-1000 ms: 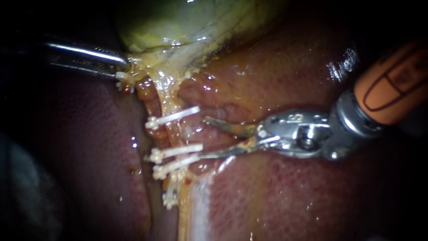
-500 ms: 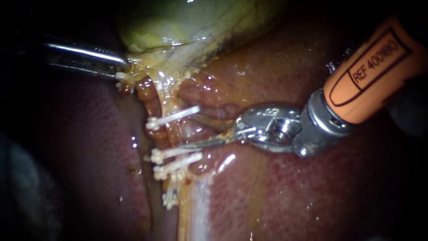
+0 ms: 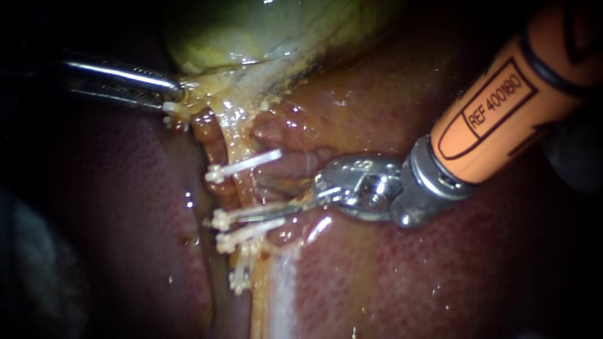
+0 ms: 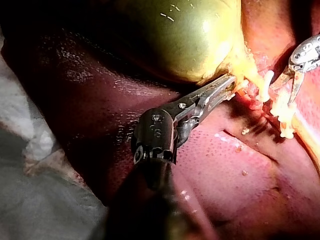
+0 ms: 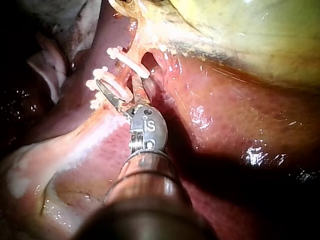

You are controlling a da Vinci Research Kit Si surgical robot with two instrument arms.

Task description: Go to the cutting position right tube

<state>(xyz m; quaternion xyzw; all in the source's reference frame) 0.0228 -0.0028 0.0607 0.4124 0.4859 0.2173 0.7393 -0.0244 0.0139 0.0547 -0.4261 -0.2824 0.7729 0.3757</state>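
Moved: the right instrument [image 3: 257, 198] has slid in from the upper right toward the clips; its steel wrist now sits closer to them than a second ago, and its upper blade has gone behind a fold of tissue.
Unmoved: the left instrument [image 3: 171, 94] keeps the same spot against the tissue.
Right instrument jaws: two thin blades, spread apart with a clear gap, best seen in the right wrist view [image 5: 117, 82]; nothing is gripped.
Lower blade: lies along the middle clip [image 3: 248, 212], its tip near that clip's knobbed end.
Right tube [image 3: 239, 145]: a yellowish strand running down from the gallbladder [image 3: 264, 31], crossed by the upper clip [image 3: 245, 163] and the middle clip; the stretch between those two clips lies between the spread blades.
Blade contact: I cannot tell whether either blade touches the tube.
Lower clip [image 3: 248, 231]: just below the middle one, outside the blades.
Left instrument jaws: clenched on the gallbladder's narrow yellow end, clear in the left wrist view [image 4: 231, 84].
Liver [image 3: 389, 276]: wet and red, under the right instrument.
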